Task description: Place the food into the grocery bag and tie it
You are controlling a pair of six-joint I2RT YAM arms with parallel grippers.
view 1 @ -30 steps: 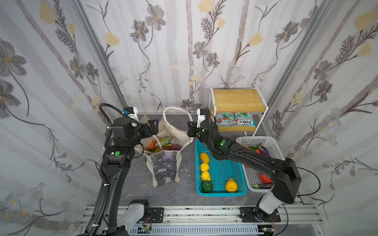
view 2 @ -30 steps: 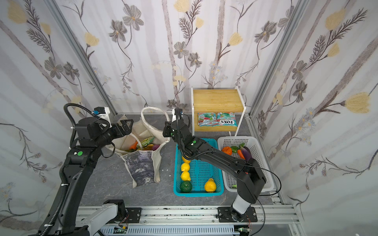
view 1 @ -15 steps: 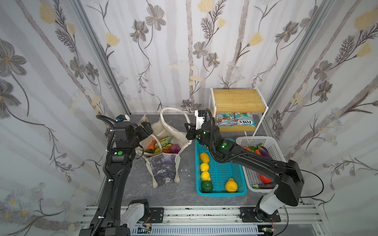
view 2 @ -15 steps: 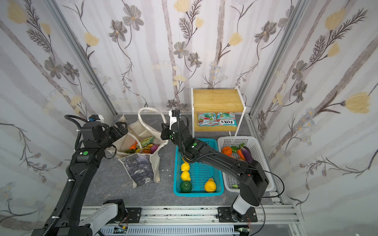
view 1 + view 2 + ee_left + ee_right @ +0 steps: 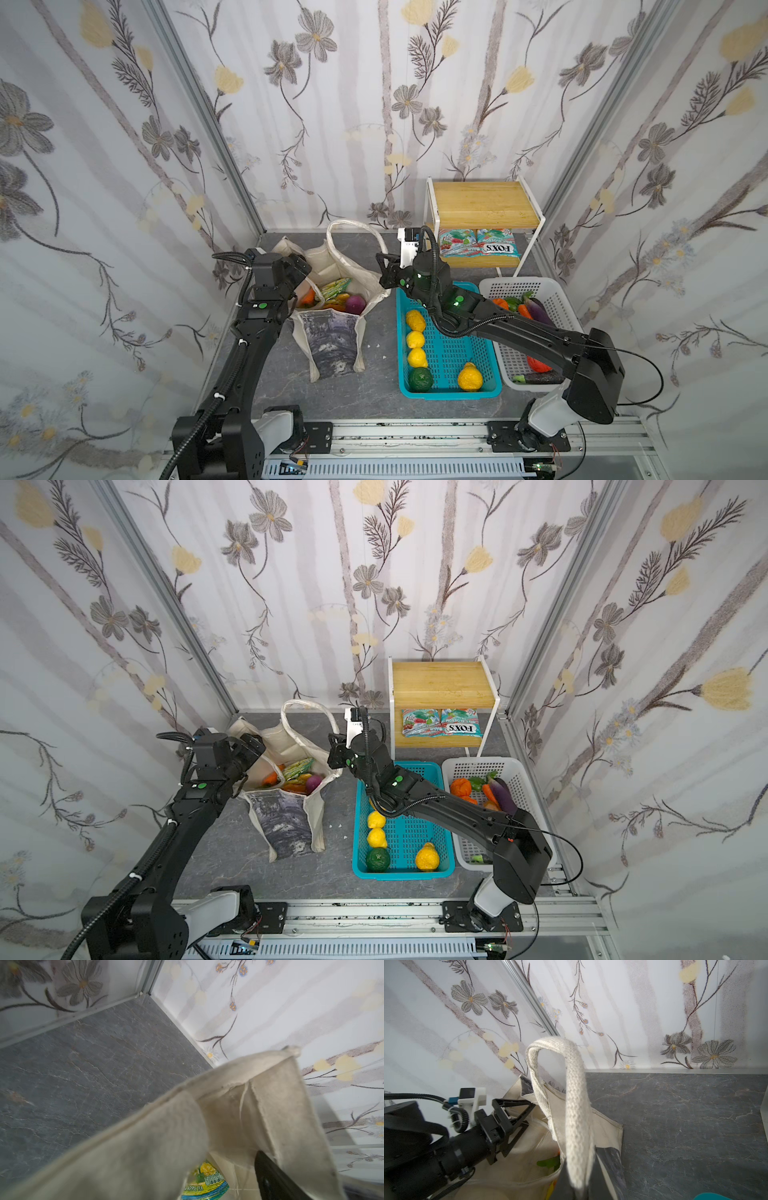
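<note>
The bag (image 5: 332,347) stood on the grey counter (image 5: 374,399), left of the middle in both top views, with food (image 5: 337,291) inside. The right claw (image 5: 383,271) was closed on the strap (image 5: 575,1105) at the bag's right edge. The left claw (image 5: 530,1112) was open at the bag's left edge, with one finger (image 5: 270,1178) inside the bag.

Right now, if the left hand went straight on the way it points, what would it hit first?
The bag: the left hand points into its cream wall, which looks very close, though depth is unclear.
</note>
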